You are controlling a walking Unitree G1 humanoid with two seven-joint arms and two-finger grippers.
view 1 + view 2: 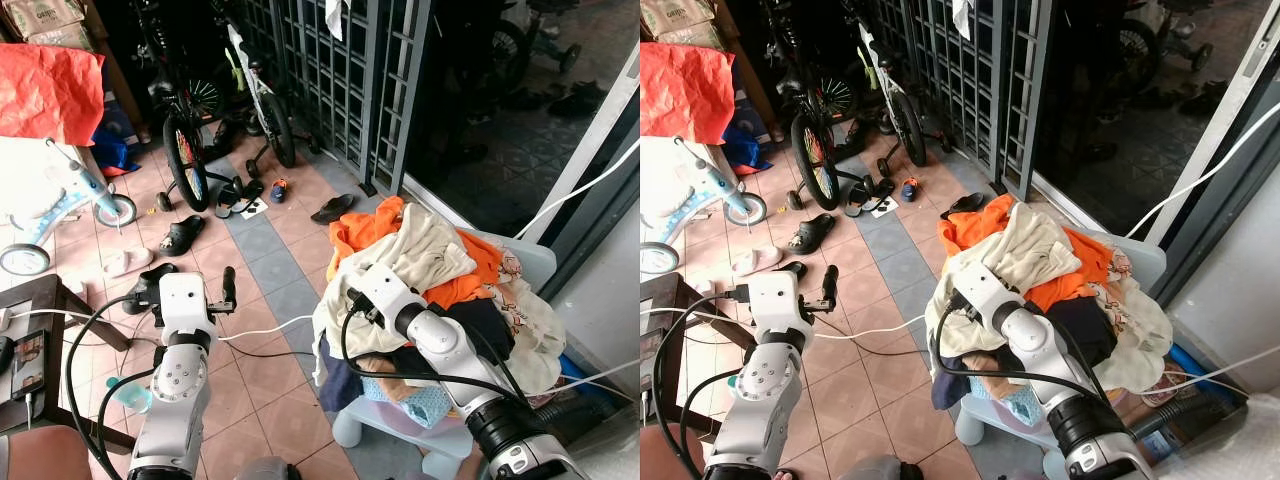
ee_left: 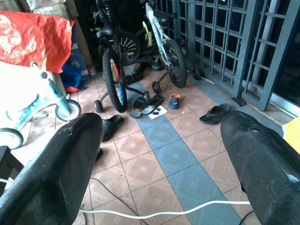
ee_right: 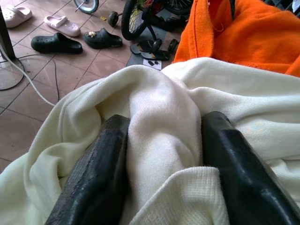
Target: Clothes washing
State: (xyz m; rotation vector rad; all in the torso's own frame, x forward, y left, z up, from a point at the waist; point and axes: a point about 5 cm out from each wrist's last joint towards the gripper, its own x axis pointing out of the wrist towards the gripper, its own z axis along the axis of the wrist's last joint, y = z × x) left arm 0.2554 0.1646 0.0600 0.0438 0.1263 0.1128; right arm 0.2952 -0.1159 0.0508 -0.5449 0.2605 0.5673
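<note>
A fold of the cream garment is pinched between the fingers of the right gripper, atop the laundry pile heaped in the pale basket. The picking-up step is judged to be in hand; a clean upward lift is called for next. Beyond, the left gripper is held spread and empty over the tiled floor.

Two bicycles lean by a metal gate, sandals scattered nearby.
</note>
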